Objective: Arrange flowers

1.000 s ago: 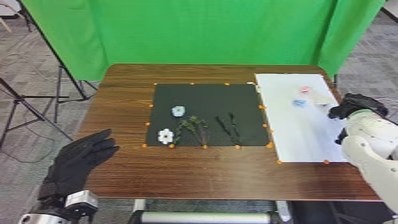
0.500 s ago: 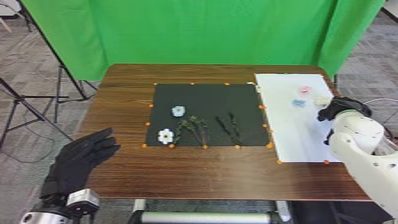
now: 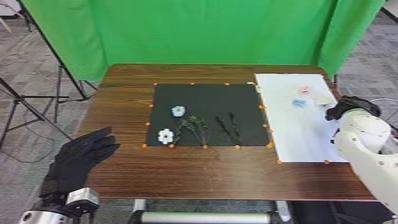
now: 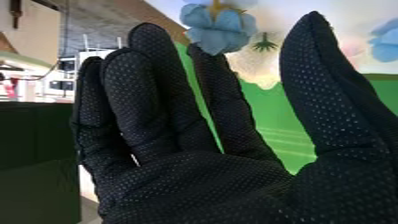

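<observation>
Cream-coloured, the likely next flower [image 3: 323, 100] lies on the white sheet [image 3: 302, 135], just left of the right hand [image 3: 354, 104] and well apart from the left hand [image 3: 80, 157]; the right fingers [image 4: 133, 90] stand straight, thumb [image 4: 324, 90] spread away, pinching nothing.

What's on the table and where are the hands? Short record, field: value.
black mat: white flower, pale blue flower, green sprigs, dark stems
white sheet: pink bloom, blue blooms, pale bloom
left hand: open, near table's front-left corner
right hand: open, palm empty, by sheet's right edge
</observation>
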